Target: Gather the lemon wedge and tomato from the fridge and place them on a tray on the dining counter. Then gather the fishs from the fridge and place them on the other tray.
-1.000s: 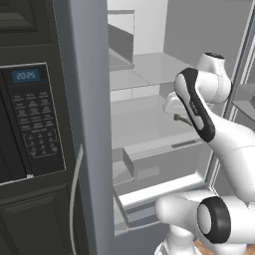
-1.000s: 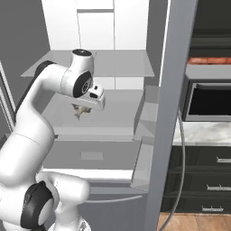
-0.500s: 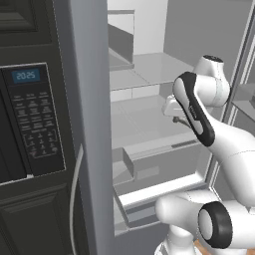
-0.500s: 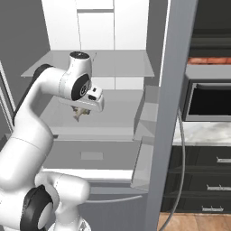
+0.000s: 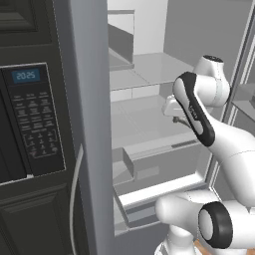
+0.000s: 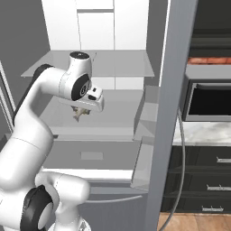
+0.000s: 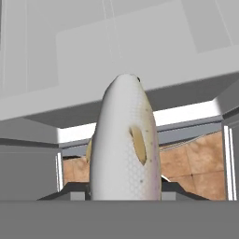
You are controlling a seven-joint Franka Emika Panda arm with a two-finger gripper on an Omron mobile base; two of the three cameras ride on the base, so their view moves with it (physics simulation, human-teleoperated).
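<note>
Pincer (image 7: 125,189) is clamped on a fish (image 7: 125,149) in the hand view; its grey-silver body stands straight up between the tips.

Left base view: your arm reaches into the open fridge (image 5: 149,124), wrist above the middle shelf; the fish is too hidden to place.

Right base view: the fish (image 6: 80,113) hangs under the hand, above the shelf, touching nothing else. Risk, as a judgement: a slim, smooth body may slip, or clip the door on withdrawal.

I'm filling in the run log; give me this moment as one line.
phase: fish pickup | gripper: shut on fish | location: inside open fridge, above shelf | fish: off the shelf
</note>
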